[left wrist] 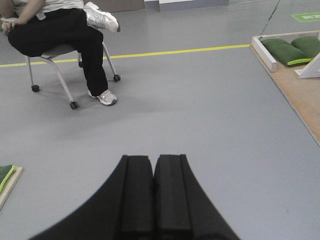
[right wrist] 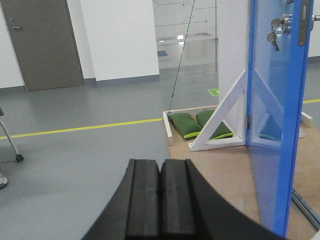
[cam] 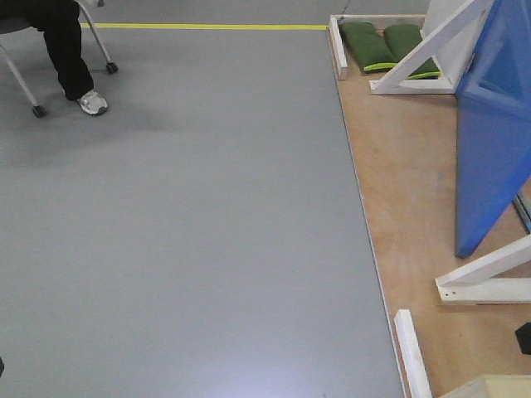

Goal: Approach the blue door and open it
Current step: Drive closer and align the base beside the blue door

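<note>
The blue door stands at the right of the right wrist view, seen near edge-on, with a silver lock and keys and a latch plate near the top. It also shows at the right edge of the front view, on a wooden platform. My right gripper is shut and empty, low and to the left of the door. My left gripper is shut and empty, over the grey floor, far from the door.
White slanted support beams brace the door frame. Green sandbags lie on the platform's far corner. A seated person on a wheeled chair is at the far left, by a yellow floor line. A grey door is in the back wall.
</note>
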